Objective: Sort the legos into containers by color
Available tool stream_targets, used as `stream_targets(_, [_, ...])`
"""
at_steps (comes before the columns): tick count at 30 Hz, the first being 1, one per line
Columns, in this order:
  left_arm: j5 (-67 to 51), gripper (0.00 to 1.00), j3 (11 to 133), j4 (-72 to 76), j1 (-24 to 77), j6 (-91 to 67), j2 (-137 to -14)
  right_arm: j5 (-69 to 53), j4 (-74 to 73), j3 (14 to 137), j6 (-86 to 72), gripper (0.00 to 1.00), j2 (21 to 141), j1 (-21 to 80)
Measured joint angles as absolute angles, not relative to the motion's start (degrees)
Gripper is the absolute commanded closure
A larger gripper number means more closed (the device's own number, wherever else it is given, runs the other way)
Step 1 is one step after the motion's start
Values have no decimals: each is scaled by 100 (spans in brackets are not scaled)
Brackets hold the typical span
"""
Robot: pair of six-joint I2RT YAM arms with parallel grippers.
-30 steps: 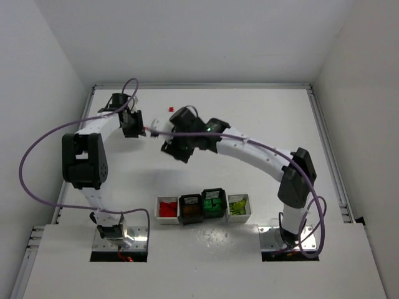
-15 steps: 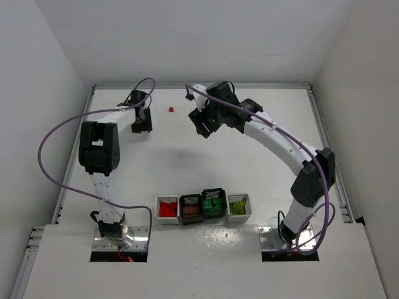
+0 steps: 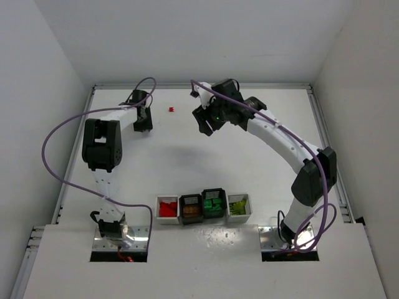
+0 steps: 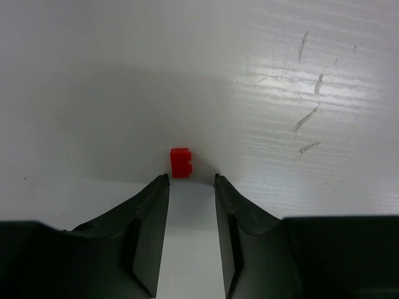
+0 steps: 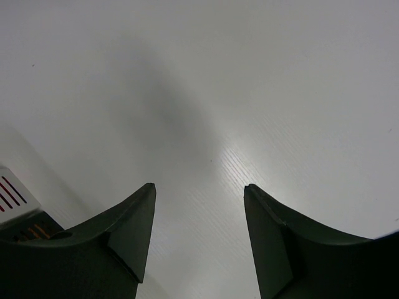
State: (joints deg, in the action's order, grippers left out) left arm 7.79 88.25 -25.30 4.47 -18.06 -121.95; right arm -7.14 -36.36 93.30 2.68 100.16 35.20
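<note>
A small red plastic lego brick (image 4: 181,162) lies on the white table (image 3: 249,168) near its far edge, just beyond the tips of the left gripper (image 4: 190,180), whose dark fingers stand apart with nothing between them. The right gripper (image 5: 199,190) hangs over bare table nearby, its fingers spread wide and holding nothing. At the near edge, well apart from both, sits the row of four small square bins (image 3: 239,218), holding red, orange-brown, green and yellow-green bricks.
</note>
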Motion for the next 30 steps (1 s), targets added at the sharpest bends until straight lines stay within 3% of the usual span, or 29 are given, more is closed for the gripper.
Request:
stream_targets(10, [891,59,9061,-2340,447,-1745,-12403,-847,-3614,9268,255,41,10018,3496])
stream_targets(22, [775,94,8973,-2069,447,-1662,-12392,-950,-3607,9268,257,41,10029,3496])
stream_targets(25, [451,100,8580,-1815,447,-1498,-12160,-947,-3575,9223,250,41,10022,3496])
stream_targets(30, [-655,100,7631,-1883,541,-908,-11443,-963,-3450,8862,-25,41,9957,3391])
